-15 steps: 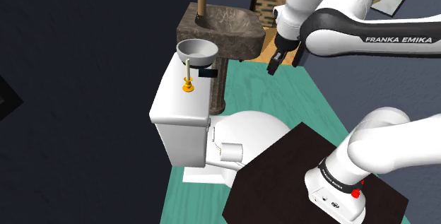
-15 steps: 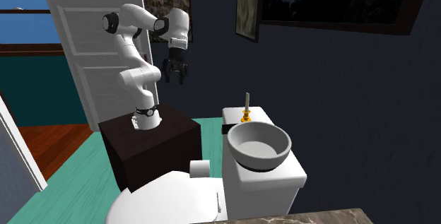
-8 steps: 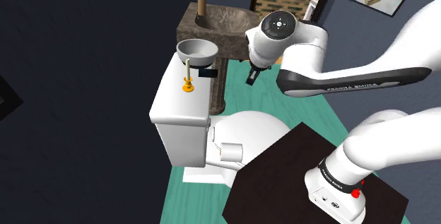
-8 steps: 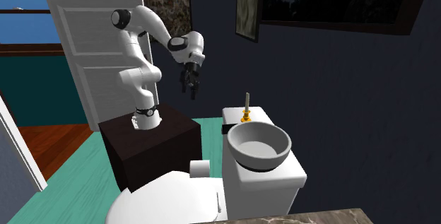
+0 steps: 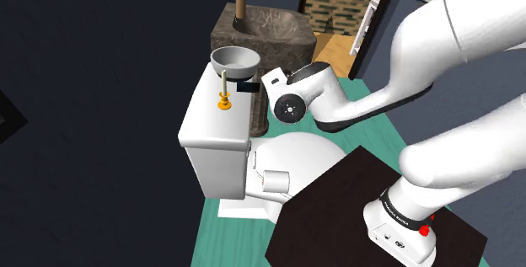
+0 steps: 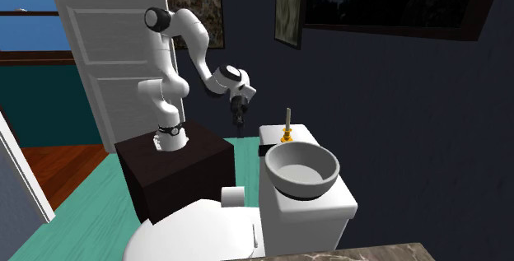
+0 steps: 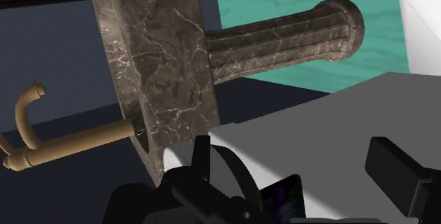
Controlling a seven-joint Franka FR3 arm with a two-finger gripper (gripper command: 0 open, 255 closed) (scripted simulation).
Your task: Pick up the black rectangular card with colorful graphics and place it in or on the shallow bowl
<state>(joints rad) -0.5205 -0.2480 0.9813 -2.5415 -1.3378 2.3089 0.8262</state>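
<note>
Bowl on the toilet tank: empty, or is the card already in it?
Empty. The grey bowl shows a bare inside; the black card lies on the tank lid, outside it.

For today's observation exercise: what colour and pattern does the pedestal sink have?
The sink is dark grey-brown, veined with pale cracks; the wrist view shows it best.

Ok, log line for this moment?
stage: pre-grasp | gripper: open, short of card, not touching | card: on toilet tank lid | bowl: empty, same lid
</note>
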